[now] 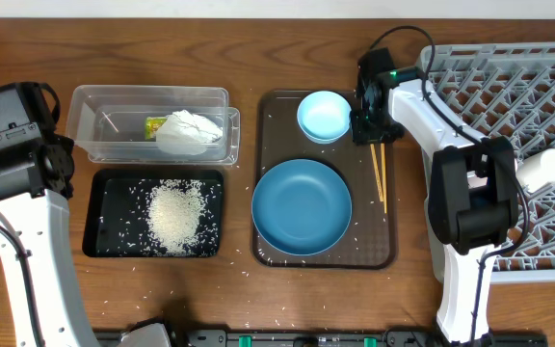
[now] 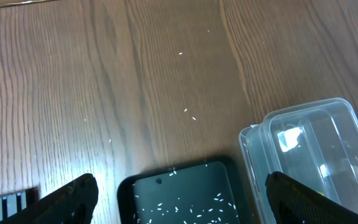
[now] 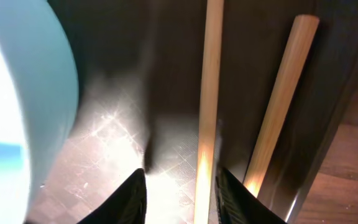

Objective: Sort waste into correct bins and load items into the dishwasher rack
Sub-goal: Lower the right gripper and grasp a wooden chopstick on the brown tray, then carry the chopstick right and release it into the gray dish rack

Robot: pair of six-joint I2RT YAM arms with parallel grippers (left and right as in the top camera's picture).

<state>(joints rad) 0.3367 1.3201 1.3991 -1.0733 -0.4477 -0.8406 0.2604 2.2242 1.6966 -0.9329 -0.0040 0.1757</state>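
The right gripper (image 3: 183, 196) is low over the brown tray (image 1: 374, 246), at the far end of the chopsticks (image 1: 381, 178) and just beside the light-blue bowl (image 1: 324, 116). In the wrist view its jaws stand narrow but not shut. One chopstick (image 3: 207, 112) runs between the two fingers, close to the finger on the outer side, and a small gap shows on the bowl side. The second chopstick (image 3: 281, 99) lies outside the jaws, near the rim of the tray. Both sticks lie flat on the tray.

The left gripper (image 2: 182, 194) hangs above the table (image 1: 258, 48) with its jaws wide apart and nothing between them. Under it are the near corner of the black tray (image 2: 166, 186) and one end of the tub (image 2: 328, 155).

The dark-blue bowl (image 1: 302, 207) stands upright in the middle of the brown tray, near the small bowl but apart from it. The black tray carries a heap of rice (image 1: 174, 214) and scattered grains – some more grains lie on the brown tray and on the wood around it. The tub, just behind the black tray, holds the tissue (image 1: 191, 130) and beside it the wrapper (image 1: 155, 125).

The rack (image 1: 547, 87) fills the right side of the table. A white cup (image 1: 542, 169) lies in it on its side, partly hidden by the right arm.
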